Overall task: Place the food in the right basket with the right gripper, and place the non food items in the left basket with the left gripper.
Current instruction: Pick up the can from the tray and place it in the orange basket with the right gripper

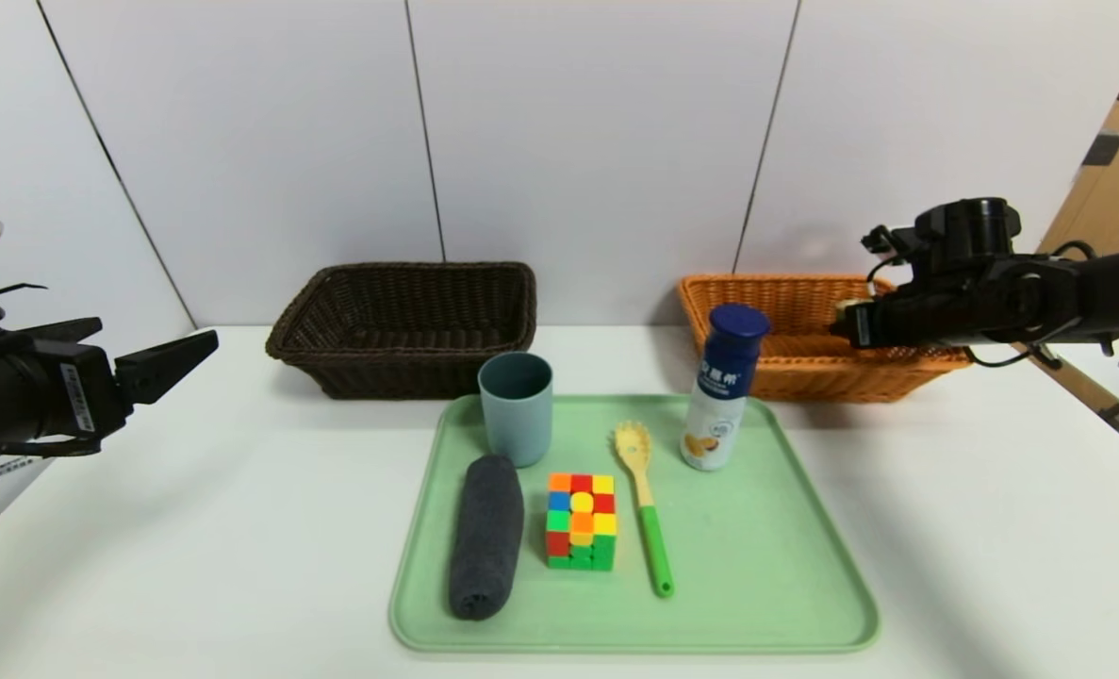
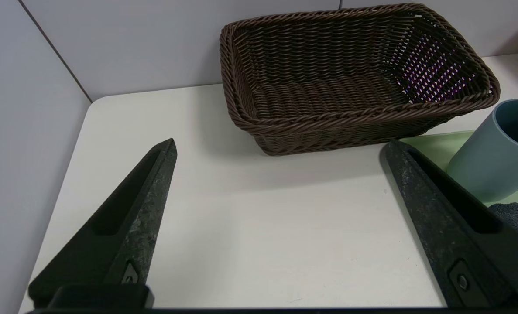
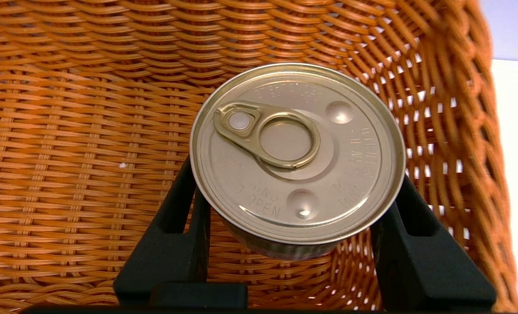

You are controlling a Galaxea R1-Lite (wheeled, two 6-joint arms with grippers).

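My right gripper (image 1: 853, 321) hangs over the orange-tan right basket (image 1: 804, 363). In the right wrist view it (image 3: 297, 174) is shut on the pull-tab tin (image 3: 298, 152), held above the basket's woven floor (image 3: 66, 152). The white bottle (image 1: 722, 389) with a blue cap stands on the green tray (image 1: 766, 585). The blue-grey cup (image 1: 516, 407), grey rolled towel (image 1: 485, 538), puzzle cube (image 1: 581, 521) and yellow pasta spoon (image 1: 644, 509) also lie on the tray. My left gripper (image 1: 182, 354) is open and empty at the far left, short of the dark brown left basket (image 1: 408, 325).
The left wrist view shows the left gripper (image 2: 280, 146) over bare white table, with the empty dark basket (image 2: 355, 78) ahead and the cup (image 2: 494, 148) beside it. A white wall stands right behind both baskets.
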